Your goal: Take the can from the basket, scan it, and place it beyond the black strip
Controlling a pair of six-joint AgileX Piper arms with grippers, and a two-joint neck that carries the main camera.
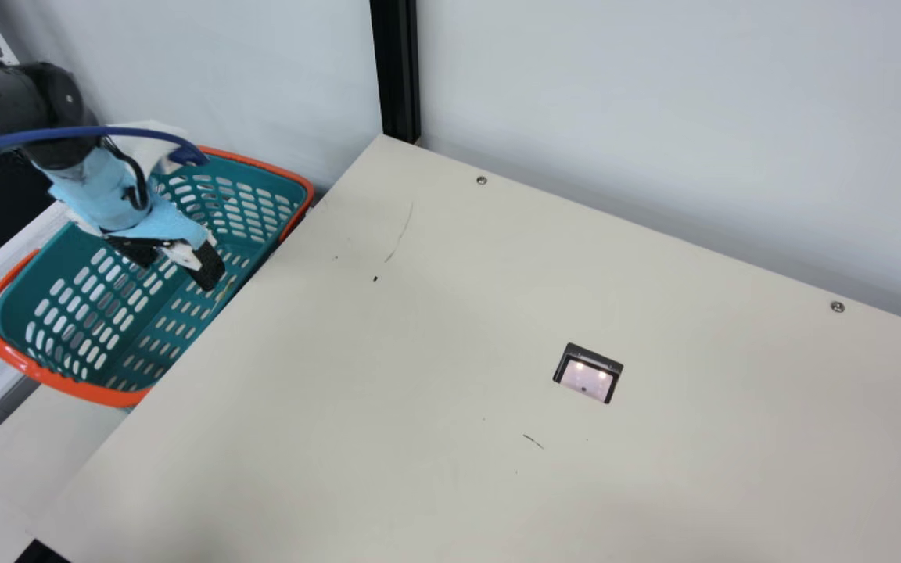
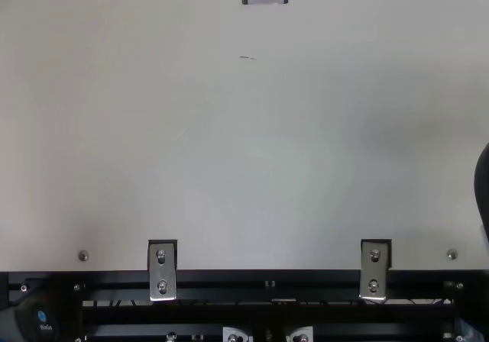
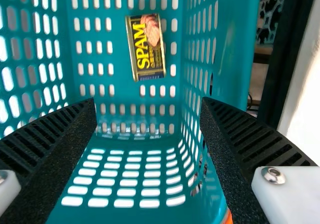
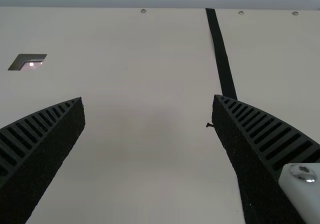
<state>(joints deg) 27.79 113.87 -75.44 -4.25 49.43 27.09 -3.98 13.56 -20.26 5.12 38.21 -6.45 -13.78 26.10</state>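
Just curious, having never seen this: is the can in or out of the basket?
In: the left wrist view shows the can inside the basket, amid teal slotted walls.

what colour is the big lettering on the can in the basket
The big lettering on the can is yellow, clearest in the left wrist view.

Left arm, ten o'clock in main view: black and grey rounded joints, blue cable, pale-blue wrap. Left gripper: black ribbed fingers; white mount, bright screw, four o'clock in its wrist view. Right gripper: black ribbed fingers; white mount, domed screw, four o'clock.
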